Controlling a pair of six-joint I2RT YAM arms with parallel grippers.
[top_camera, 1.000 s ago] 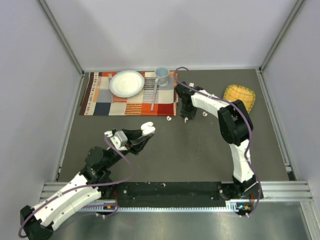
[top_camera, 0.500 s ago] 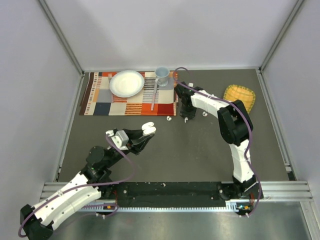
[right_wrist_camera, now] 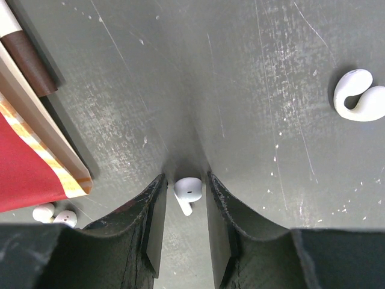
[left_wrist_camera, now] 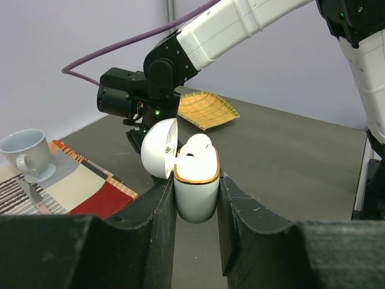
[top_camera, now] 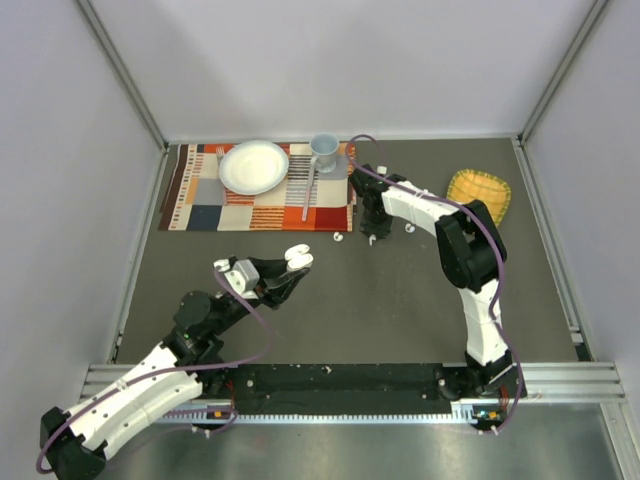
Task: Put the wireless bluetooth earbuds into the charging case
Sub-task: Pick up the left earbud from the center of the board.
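Note:
My left gripper point(top_camera: 291, 268) point(left_wrist_camera: 197, 195) is shut on the white charging case point(left_wrist_camera: 196, 188) point(top_camera: 297, 259) and holds it upright above the table. The case's lid point(left_wrist_camera: 159, 149) is open and a white earbud point(left_wrist_camera: 198, 146) sits in it. My right gripper point(right_wrist_camera: 183, 201) point(top_camera: 372, 238) is down at the table near the placemat's corner. Its jaws are narrowly open on either side of a small white earbud point(right_wrist_camera: 187, 191) that lies on the table, with a slim gap on each side. Another white earbud point(right_wrist_camera: 359, 96) point(top_camera: 409, 228) lies apart to its right.
A striped placemat point(top_camera: 200, 200) at the back left carries a white plate point(top_camera: 253, 165), a cup point(top_camera: 323, 150) and a knife point(top_camera: 309, 186). A yellow dish point(top_camera: 479, 190) sits at the back right. Small white pieces point(right_wrist_camera: 54, 214) point(top_camera: 338, 238) lie by the placemat's edge.
The right jaws have narrowed slightly around the earbud on the table. My left gripper has stayed still with the case.

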